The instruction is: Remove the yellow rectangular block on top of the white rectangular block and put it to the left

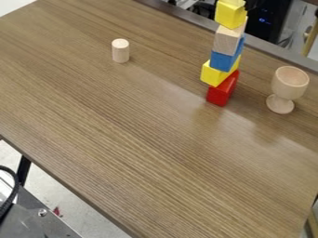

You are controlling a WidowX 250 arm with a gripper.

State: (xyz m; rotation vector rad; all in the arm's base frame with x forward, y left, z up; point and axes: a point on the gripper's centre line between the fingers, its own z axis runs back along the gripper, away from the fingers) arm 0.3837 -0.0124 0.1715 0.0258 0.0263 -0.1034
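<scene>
Wide gap between wooden cylinder (120,51) and block tower (225,61), tighter one between tower and wooden goblet (289,83), all three obstacles, open room across front of tabletop (149,144)

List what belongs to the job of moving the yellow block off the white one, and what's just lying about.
For the job:
- upper yellow block
- white block, directly beneath it
- table, the likely place to set it down

Just there:
- blue block, lower yellow block and red block, lower in the stack
- cylinder
- goblet
</scene>
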